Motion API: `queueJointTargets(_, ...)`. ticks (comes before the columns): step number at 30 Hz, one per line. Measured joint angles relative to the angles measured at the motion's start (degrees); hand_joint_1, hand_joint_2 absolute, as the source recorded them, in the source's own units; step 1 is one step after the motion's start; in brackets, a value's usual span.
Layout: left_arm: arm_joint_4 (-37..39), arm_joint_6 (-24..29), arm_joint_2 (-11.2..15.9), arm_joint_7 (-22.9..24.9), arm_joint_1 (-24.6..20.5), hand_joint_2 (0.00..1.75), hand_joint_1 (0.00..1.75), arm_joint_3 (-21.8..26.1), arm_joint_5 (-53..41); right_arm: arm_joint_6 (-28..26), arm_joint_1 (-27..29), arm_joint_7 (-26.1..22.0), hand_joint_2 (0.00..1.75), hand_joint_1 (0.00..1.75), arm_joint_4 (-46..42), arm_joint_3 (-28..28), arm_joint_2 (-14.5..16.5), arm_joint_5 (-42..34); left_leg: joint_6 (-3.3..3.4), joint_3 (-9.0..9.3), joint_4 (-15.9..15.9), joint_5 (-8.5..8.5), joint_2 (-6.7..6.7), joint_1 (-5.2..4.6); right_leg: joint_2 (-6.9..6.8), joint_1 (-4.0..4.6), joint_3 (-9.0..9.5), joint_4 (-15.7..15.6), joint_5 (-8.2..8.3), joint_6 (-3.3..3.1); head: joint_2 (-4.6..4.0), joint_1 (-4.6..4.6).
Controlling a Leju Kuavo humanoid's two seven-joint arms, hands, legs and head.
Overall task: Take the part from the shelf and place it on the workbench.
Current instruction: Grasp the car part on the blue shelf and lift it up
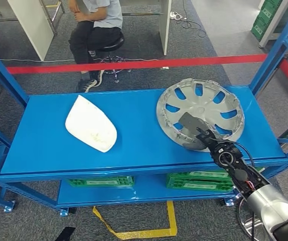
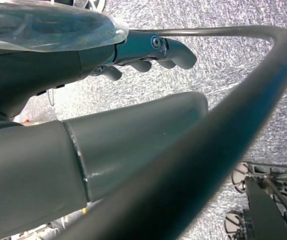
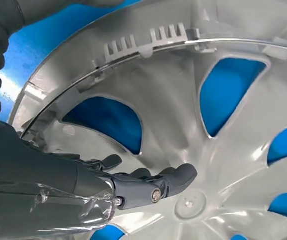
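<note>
1. Right hand [image 1: 190, 131] of the robot lies on the near edge of the round silver plastic wheel cover [image 1: 206, 108], its flat grey palm over the rim.
2. From the right wrist view, the dark fingers [image 3: 153, 182] are stretched almost straight and reach across the inner face of the wheel cover [image 3: 179, 100] toward its centre; they are not curled around anything, and I cannot tell if the thumb presses the rim from the other side.
3. Left hand [image 2: 149, 52] hangs above the grey carpet floor [image 2: 225, 65], with its fingers a little apart and nothing between them.
4. The wheel cover rests flat on the right part of the blue metal shelf [image 1: 135, 150], with its inner side up, and the blue surface shows through its openings.
5. A white curved plastic shell [image 1: 90, 124] lies on the left part of the same shelf, well apart from the wheel cover.
6. Green plastic crates [image 1: 195, 181] stand on the lower level of the shelf.
7. Behind the shelf a red barrier tape is stretched above the floor, and a person in dark trousers [image 1: 91, 37] sits on a black stool [image 1: 114, 47].
</note>
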Motion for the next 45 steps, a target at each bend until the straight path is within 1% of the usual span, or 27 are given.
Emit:
queueJointTargets(11,0.00,-0.46,0.00,-0.13,0.00,0.00,0.00,-0.13,0.20,0.89,0.00,0.94,1.75,0.00,-0.03,0.62,0.00,2.20,0.00,0.00,0.00,0.00,0.00,0.00,0.00,0.00,-0.01,0.00,0.00,0.00,-0.01,-0.04)
queueJointTargets(13,0.00,-0.47,0.00,-0.19,0.00,0.00,0.00,-0.21,0.20,0.92,0.00,0.98,1.75,0.05,-0.03,0.62,0.00,2.26,0.00,0.00,0.00,0.00,0.00,0.00,0.00,0.00,-0.01,0.00,0.00,0.00,-0.01,-0.04)
queueJointTargets(18,0.00,-0.49,0.00,-0.25,0.00,0.00,0.00,-0.46,0.19,0.96,0.01,1.02,1.75,0.27,-0.05,0.62,0.00,2.67,0.00,0.00,0.00,0.00,0.00,0.00,0.00,0.00,-0.03,-0.01,0.00,0.00,-0.01,-0.03)
queueJointTargets(20,0.00,-0.56,0.00,-0.26,0.00,0.87,0.00,-0.51,0.19,1.03,0.01,1.04,1.75,0.41,-0.11,0.62,0.00,2.90,0.00,0.00,0.00,0.00,0.00,0.00,0.00,0.00,-0.03,0.00,0.00,0.00,-0.01,-0.02)
queueJointTargets(22,0.00,-0.63,0.00,-0.31,0.00,1.75,0.00,-0.53,0.21,1.09,0.02,1.04,1.75,0.49,-0.31,0.59,0.00,3.15,0.00,0.01,0.00,0.00,0.01,0.00,0.01,0.00,-0.03,-0.01,0.00,0.00,-0.01,-0.02)
queueJointTargets(24,0.00,-0.74,0.00,-0.39,0.00,1.75,0.00,-0.54,0.29,1.13,0.00,1.02,1.75,0.51,-0.50,0.56,0.00,3.39,0.00,0.02,0.00,0.00,0.02,0.00,0.01,0.00,-0.03,-0.01,0.00,0.00,-0.01,-0.02)
queueJointTargets(25,0.00,-0.83,0.00,-0.43,-0.01,1.75,0.00,-0.55,0.38,1.15,0.00,1.01,1.75,0.56,-0.57,0.54,0.00,3.48,0.00,0.02,0.00,0.00,0.02,0.00,0.01,0.00,-0.03,-0.01,0.00,0.00,-0.01,-0.03)
queueJointTargets(28,0.00,-0.99,0.00,-0.44,0.00,1.75,0.00,-0.55,0.64,1.27,0.01,1.01,1.75,0.81,-0.80,0.53,0.00,3.61,0.00,0.03,0.00,0.00,0.02,0.00,0.01,0.00,-0.05,-0.01,0.00,0.00,-0.01,-0.04)
queueJointTargets(30,0.00,-1.04,0.01,-0.46,0.00,1.75,0.00,-0.55,0.78,1.32,0.03,1.01,1.75,0.92,-0.86,0.54,0.00,3.67,0.00,0.02,0.00,0.00,0.01,0.00,0.01,0.00,-0.05,0.00,0.00,0.00,-0.01,-0.03)
queueJointTargets(36,0.00,-1.27,0.02,-0.66,0.00,1.75,0.00,-0.55,1.16,1.76,0.09,0.98,1.75,0.99,-1.02,0.54,0.00,4.13,0.00,0.02,0.00,0.00,0.02,0.00,0.01,0.00,-0.04,0.00,0.00,0.00,0.00,-0.03)
queueJointTargets(39,0.00,-1.32,0.03,-0.74,0.00,1.75,0.00,-0.55,1.33,1.83,0.09,0.92,1.75,0.94,-1.23,0.52,0.00,4.22,0.00,0.02,0.00,0.00,0.01,0.00,0.01,0.00,-0.04,0.00,0.00,0.00,0.00,-0.02)
queueJointTargets(45,0.00,-1.48,0.04,-0.84,0.02,1.75,0.00,-0.55,2.19,2.13,0.09,0.84,1.75,1.06,-1.44,0.51,0.00,4.54,0.00,0.02,0.00,0.00,0.01,0.00,0.01,0.00,-0.02,0.00,0.00,0.00,-0.01,-0.04)
